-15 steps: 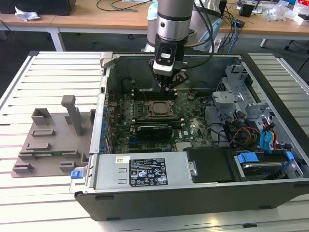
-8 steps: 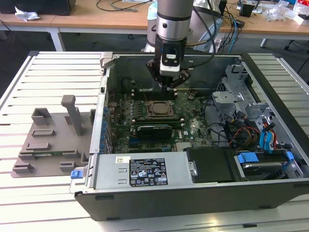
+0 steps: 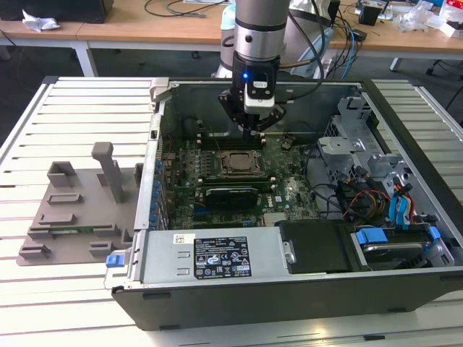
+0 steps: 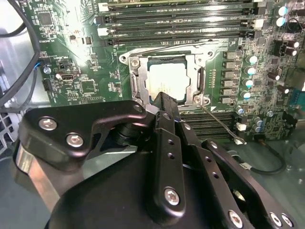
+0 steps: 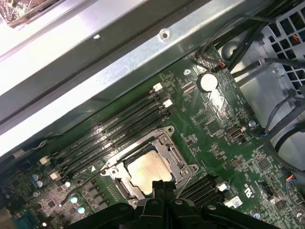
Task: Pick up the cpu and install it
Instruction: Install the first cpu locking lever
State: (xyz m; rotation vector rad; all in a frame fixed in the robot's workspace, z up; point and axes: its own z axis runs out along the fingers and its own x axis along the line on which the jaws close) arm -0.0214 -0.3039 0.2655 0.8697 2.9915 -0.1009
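Note:
The cpu [image 4: 167,81] lies flat in the motherboard socket, its silver top showing inside the metal socket frame [image 4: 135,78]. It also appears in the first wrist view [image 5: 147,171] and, small, in the exterior view [image 3: 237,163]. My gripper [image 3: 253,131] hangs inside the open computer case, just above and beside the socket's edge. Its black fingertips [image 5: 157,185] are pressed together with nothing between them, and in the second wrist view the gripper [image 4: 163,101] overlaps the socket's near edge. A thin socket lever [image 4: 220,125] sticks out to one side.
Memory slots [image 4: 176,21] run along the socket. A drive cage with coloured cables [image 3: 376,181] fills the case on the exterior view's right, and a labelled power supply [image 3: 217,256] sits at the front. A grey plastic tray [image 3: 79,206] lies outside the case on the exterior view's left.

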